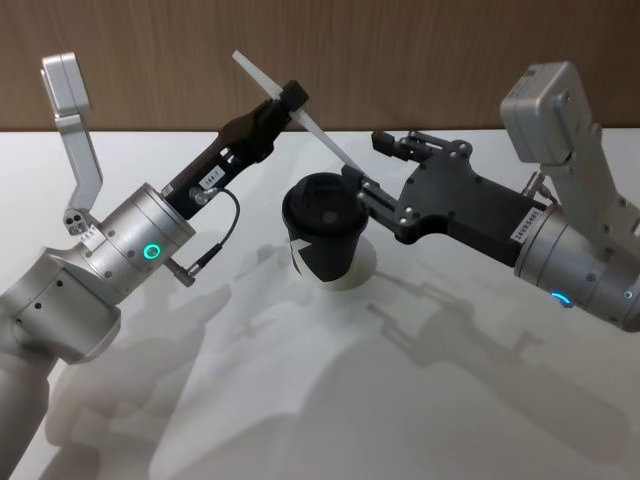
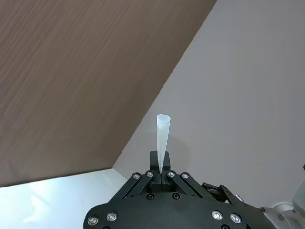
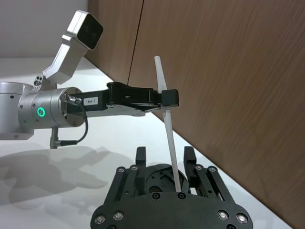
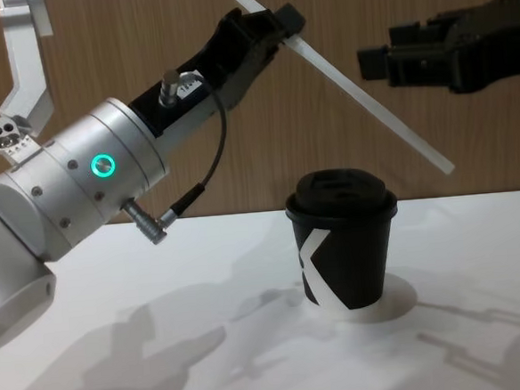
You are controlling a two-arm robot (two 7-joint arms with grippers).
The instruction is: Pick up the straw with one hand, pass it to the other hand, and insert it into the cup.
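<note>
Left gripper (image 1: 292,100) clamped on upper straw (image 1: 330,145). Straw slants down toward right gripper (image 1: 366,160), whose spread fingers flank lower tip without touching. Tip hangs above, right of cup (image 1: 328,250); likely needs leftward shift, uprighting.

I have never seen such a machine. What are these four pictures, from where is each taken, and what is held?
This is a robot with two arms; each ends in a gripper, a two-fingered hand. One picture looks down from its head, one looks across the table from its chest, and two come from cameras on the wrists. On the white table stands a black cup with a domed lid. The left gripper, with the green ring light, is shut on a thin white straw and holds it slanting in the air, the lower end near the cup, not in it. The right gripper is open; the straw's lower part passes between its spread fingers, not gripped.
</note>
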